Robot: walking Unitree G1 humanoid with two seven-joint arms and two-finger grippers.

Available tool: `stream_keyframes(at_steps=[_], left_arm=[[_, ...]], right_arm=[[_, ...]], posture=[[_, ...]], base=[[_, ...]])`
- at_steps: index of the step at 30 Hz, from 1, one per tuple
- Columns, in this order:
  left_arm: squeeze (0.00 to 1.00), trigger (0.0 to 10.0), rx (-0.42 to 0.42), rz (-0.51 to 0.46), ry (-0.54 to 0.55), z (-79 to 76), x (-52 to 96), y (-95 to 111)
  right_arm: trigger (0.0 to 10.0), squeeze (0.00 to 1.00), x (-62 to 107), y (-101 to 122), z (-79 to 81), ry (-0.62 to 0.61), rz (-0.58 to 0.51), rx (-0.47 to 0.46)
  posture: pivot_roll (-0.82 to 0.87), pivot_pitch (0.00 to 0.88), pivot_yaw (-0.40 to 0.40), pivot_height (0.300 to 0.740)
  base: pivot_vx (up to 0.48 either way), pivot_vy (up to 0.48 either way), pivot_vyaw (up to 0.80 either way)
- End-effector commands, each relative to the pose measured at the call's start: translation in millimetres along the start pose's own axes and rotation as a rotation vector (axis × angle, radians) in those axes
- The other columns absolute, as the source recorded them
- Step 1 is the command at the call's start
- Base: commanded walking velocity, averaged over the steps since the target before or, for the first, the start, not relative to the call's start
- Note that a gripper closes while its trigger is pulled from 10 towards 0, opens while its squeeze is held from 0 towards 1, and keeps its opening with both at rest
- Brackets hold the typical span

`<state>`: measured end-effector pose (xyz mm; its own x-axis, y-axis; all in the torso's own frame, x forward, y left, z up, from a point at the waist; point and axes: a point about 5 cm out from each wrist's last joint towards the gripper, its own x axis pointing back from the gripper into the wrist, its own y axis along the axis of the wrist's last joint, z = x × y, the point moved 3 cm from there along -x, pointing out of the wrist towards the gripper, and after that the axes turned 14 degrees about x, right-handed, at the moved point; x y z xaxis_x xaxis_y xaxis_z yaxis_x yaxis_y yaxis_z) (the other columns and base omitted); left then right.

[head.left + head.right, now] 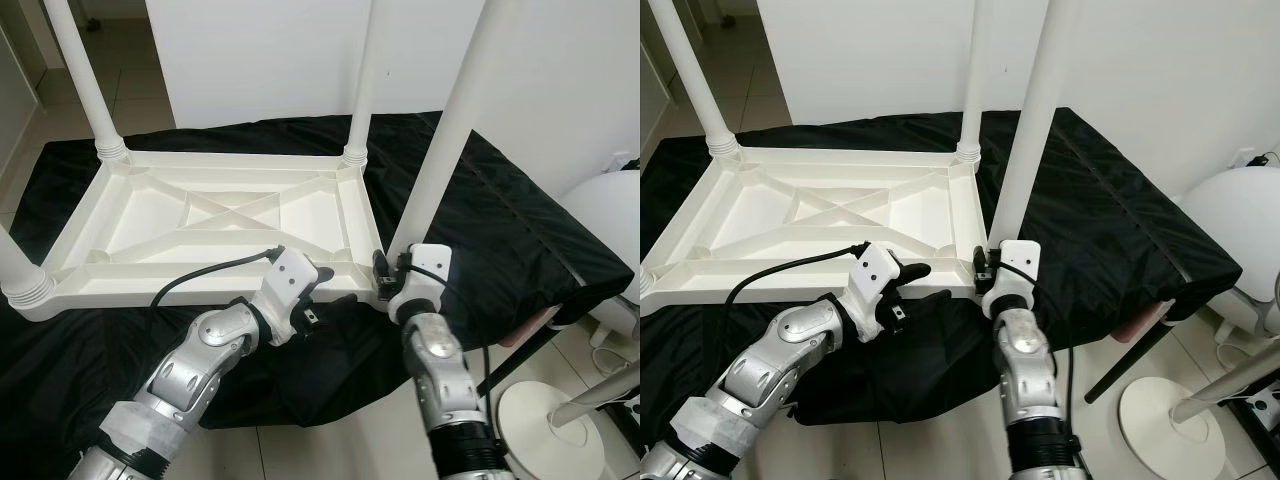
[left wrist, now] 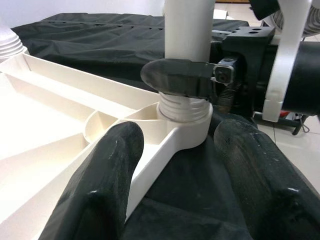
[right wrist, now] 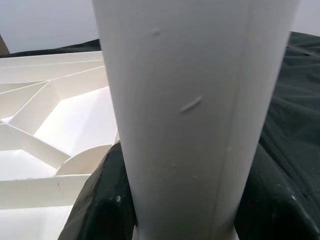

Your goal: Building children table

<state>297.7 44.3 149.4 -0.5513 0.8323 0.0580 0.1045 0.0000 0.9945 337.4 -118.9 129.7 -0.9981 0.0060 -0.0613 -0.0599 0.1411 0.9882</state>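
Observation:
A white plastic children table (image 1: 200, 215) lies upside down on a black cloth. Its near right leg (image 1: 450, 120) stands upright in the corner socket (image 2: 185, 127). My right gripper (image 1: 385, 274) is shut on this leg just above the socket, one black finger (image 2: 175, 77) wrapped round it. In the right wrist view the leg (image 3: 195, 110) stands between the two fingers. My left gripper (image 1: 330, 288) is open at the table's front rim, just left of that corner. Its fingers (image 2: 107, 185) stand on either side of the rim and socket, apart from both.
Three more legs stand up at the far left (image 1: 85, 80), far right (image 1: 362, 90) and near left (image 1: 15, 265) corners. The black cloth (image 1: 500, 220) covers a low platform that ends at the right. A white round stand base (image 1: 550, 420) and cables sit on the tiled floor there.

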Motion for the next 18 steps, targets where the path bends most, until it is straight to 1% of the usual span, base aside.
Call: stream_keyframes(at_steps=[1, 2, 3, 7, 9, 10, 12, 13, 16, 17, 18], left_arm=[[0.0, 10.0, -0.028, 0.04, -0.159, -11.2, 0.2, -0.8], [0.0, 10.0, -0.028, 0.04, -0.159, -11.2, 0.2, -0.8], [0.0, 10.0, -0.028, 0.036, -0.155, -10.6, 0.2, 0.0], [0.0, 10.0, -0.027, 0.034, -0.154, -10.6, 0.1, 0.1], [0.0, 10.0, -0.025, 0.032, -0.156, -11.9, -0.4, 0.0], [0.0, 10.0, -0.024, 0.03, -0.157, -12.9, -0.6, 0.2], [0.0, 10.0, -0.024, 0.029, -0.158, -13.6, -0.7, 0.4], [0.0, 10.0, -0.023, 0.027, -0.159, -14.2, -0.6, 0.7], [0.0, 10.0, -0.023, 0.025, -0.159, -14.5, -0.6, 0.9], [0.0, 10.0, -0.024, 0.024, -0.159, -14.9, -0.7, 1.0], [0.0, 10.0, -0.024, 0.023, -0.159, -15.1, -0.7, 0.9]], right_arm=[[10.0, 0.31, 7.9, -5.6, 7.1, 0.004, 0.03, -0.074], [10.0, 0.31, 7.9, -5.6, 7.1, 0.004, 0.03, -0.074], [10.0, 1.0, 10.5, -0.8, 11.5, 0.035, 0.015, -0.109], [10.0, 1.0, 12.2, 2.4, 12.5, 0.042, 0.007, -0.127], [10.0, 1.0, 14.2, 5.6, 12.0, 0.034, 0.003, -0.115], [10.0, 0.46, 15.2, 8.8, 11.0, 0.043, -0.018, -0.105], [10.0, 0.46, 15.9, 10.9, 10.3, 0.051, -0.032, -0.098], [10.0, 0.0, 16.9, 12.6, 9.1, 0.085, -0.052, -0.088], [10.0, 0.0, 17.7, 13.6, 8.3, 0.109, -0.064, -0.081], [10.0, 0.0, 18.6, 13.5, 5.9, 0.136, -0.072, -0.075], [10.0, 0.0, 19.5, 12.6, 2.3, 0.186, -0.085, -0.046]], posture=[[-0.04, 0.0, -0.024, 0.74], [-0.04, 0.0, -0.024, 0.74], [-0.04, 0.0, -0.024, 0.74], [-0.04, 0.0, -0.031, 0.74], [-0.04, 0.0, -0.034, 0.74], [-0.04, 0.0, -0.04, 0.74], [-0.04, 0.0, -0.04, 0.74], [-0.04, 0.0, -0.043, 0.74], [-0.04, 0.0, -0.043, 0.74], [-0.04, 0.0, -0.047, 0.74], [-0.04, 0.0, -0.052, 0.74]], base=[[0.0, 0.0, 0.0], [0.0, 0.0, 0.0], [0.0, 0.0, 0.0], [0.0, 0.0, 0.0], [0.0, 0.0, 0.0], [0.0, 0.0, 0.0], [0.0, 0.0, 0.0], [0.0, 0.0, 0.0], [0.0, 0.0, 0.0], [0.0, 0.0, 0.0], [0.0, 0.0, 0.0]])
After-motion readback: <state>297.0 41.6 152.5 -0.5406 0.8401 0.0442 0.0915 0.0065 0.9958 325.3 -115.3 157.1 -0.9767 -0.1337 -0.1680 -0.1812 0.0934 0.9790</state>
